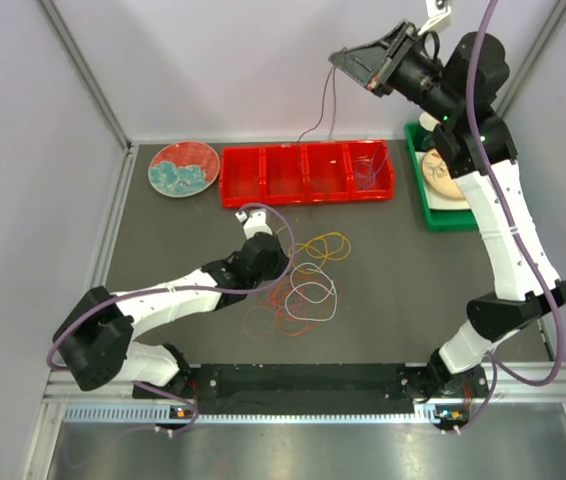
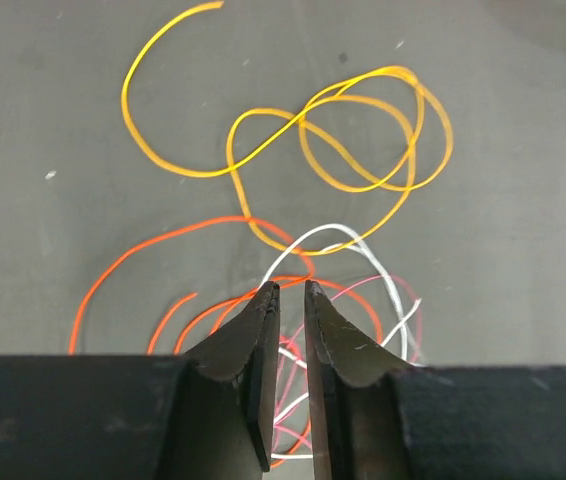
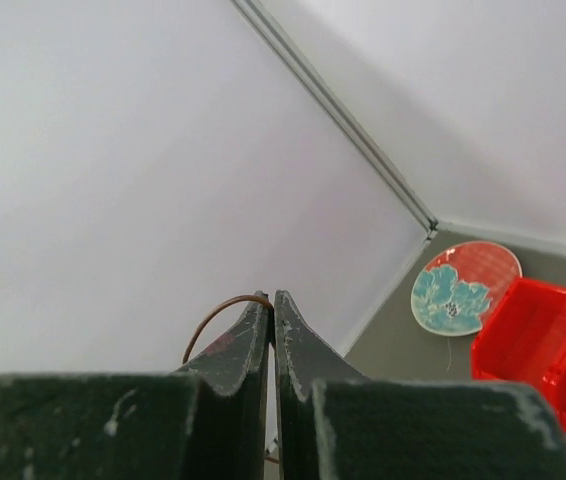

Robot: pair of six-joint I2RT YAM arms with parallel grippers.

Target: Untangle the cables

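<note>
My right arm [image 1: 508, 230] reaches high, jaws pinching a hanging cable [image 1: 334, 105]; left arm [image 1: 163, 300] stretches low, jaws slightly apart above the cables [image 1: 301, 288].

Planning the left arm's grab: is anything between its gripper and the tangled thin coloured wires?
Nothing visible: the left gripper hangs directly over the tangled thin orange, white and pink wires, jaws slightly apart.
</note>
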